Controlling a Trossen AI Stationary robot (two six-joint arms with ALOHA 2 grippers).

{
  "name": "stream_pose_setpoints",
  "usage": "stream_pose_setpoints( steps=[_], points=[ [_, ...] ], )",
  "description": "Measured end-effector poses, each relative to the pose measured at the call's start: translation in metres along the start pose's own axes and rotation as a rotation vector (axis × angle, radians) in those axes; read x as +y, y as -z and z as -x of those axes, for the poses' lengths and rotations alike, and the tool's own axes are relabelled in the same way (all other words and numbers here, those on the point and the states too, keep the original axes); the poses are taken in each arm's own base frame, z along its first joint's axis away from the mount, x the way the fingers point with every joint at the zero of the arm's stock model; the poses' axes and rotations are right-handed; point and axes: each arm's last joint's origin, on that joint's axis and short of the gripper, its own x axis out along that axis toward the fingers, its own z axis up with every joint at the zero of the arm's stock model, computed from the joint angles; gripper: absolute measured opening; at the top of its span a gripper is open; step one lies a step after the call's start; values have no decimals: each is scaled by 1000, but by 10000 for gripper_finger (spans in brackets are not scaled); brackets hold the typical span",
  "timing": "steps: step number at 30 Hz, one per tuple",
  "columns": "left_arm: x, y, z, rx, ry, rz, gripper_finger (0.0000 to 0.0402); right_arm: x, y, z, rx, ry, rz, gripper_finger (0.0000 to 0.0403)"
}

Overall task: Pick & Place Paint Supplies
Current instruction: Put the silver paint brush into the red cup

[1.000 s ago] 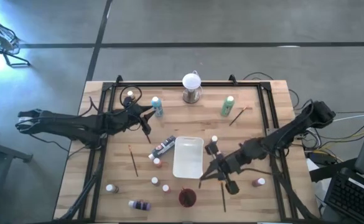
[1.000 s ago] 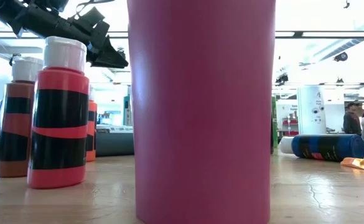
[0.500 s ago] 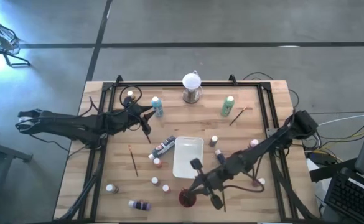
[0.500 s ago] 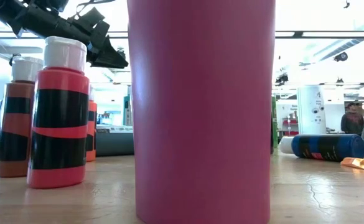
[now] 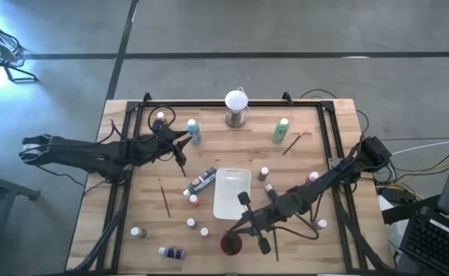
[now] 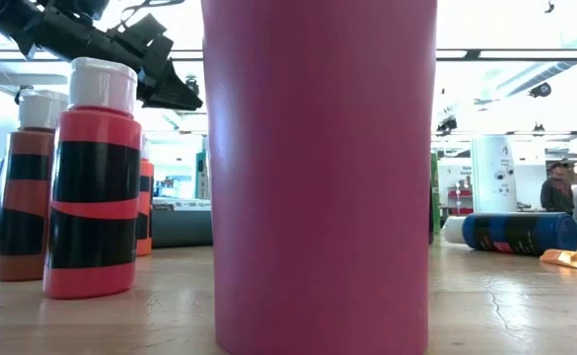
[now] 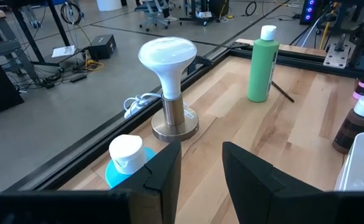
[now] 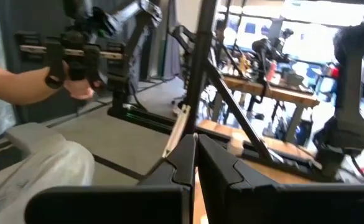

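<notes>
A thin brush (image 8: 177, 127) is pinched between the clenched fingers of the right gripper (image 5: 238, 227), its wooden handle sticking out past the fingertips. In the high view that gripper hangs just above the dark red cup (image 5: 231, 244), near the front edge of the table (image 5: 339, 245) and just in front of the white tray (image 5: 232, 193).

Other brushes lie on the table, one left of the tray (image 5: 164, 198) and one beside the green bottle (image 5: 281, 130). Several small bottles (image 5: 190, 223) stand front left.

The left gripper (image 5: 179, 153) waits near the teal bottle (image 5: 193, 130), fingers apart and holding nothing, facing the white globe (image 7: 167, 55).
</notes>
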Motion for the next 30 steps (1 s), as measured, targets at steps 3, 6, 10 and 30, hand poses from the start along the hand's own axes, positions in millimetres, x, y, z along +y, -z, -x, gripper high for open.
stream_pose_setpoints(
  steps=[3, 6, 10, 30],
  points=[
    [0, 0, 0, 0, 0, 0, 124, 0, 0, 0, 0, 6, -11, 8],
    [0, 0, 0, 2, 0, -1, 124, 0, 5, -2, 10, 23, -25, 8],
    [0, 0, 0, 4, 0, -3, 123, 2, 22, -7, 37, 29, -55, 8],
    [0, 1, 0, 12, -1, -8, 124, 8, 45, -11, 112, 40, -118, 8]
  ],
)
